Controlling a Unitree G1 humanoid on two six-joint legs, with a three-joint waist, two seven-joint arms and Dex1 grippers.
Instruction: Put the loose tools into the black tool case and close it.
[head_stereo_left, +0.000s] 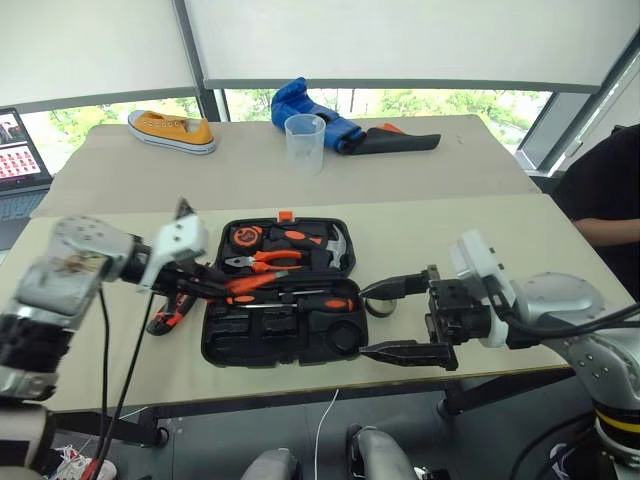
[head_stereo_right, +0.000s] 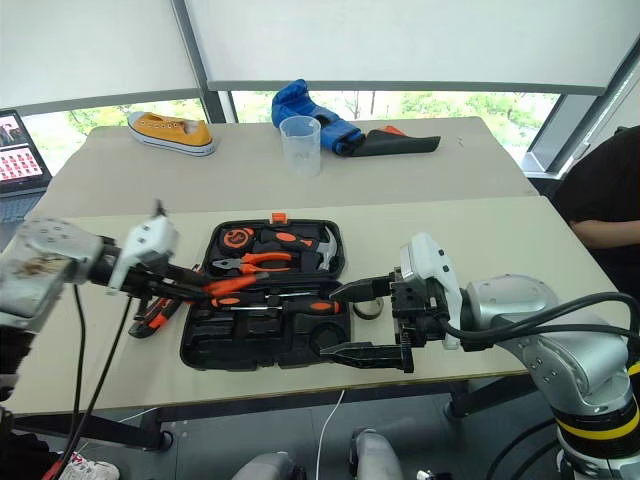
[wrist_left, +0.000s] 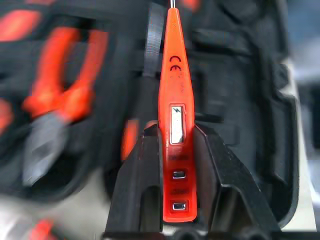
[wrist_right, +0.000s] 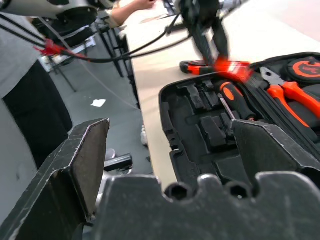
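The black tool case (head_stereo_left: 215, 345) lies open in the middle of the near table. My left gripper (head_stereo_left: 213, 284) is shut on the slim orange tester screwdriver (wrist_left: 175, 115) and holds it over the case's left half, tip pointing across the case. One orange-and-black screwdriver (head_stereo_left: 335, 303) lies in a slot of the case. Another orange-and-black tool (head_stereo_left: 167, 318) lies on the table left of the case. A small dark tape ring (head_stereo_left: 378, 306) sits just off the case's right edge. Beside it my right gripper (head_stereo_left: 400, 320) hangs wide open and holds nothing.
Orange pliers (head_stereo_left: 265, 260), a tape measure (head_stereo_left: 243, 237) and a hammer (head_stereo_left: 335, 245) sit in the case's far half. On the far table are a yellow shoe (head_stereo_left: 172, 130), a clear cup (head_stereo_left: 304, 142) and a blue glove (head_stereo_left: 305, 105) on black cloth. A laptop (head_stereo_left: 18, 150) stands left; a person (head_stereo_left: 605, 185) sits right.
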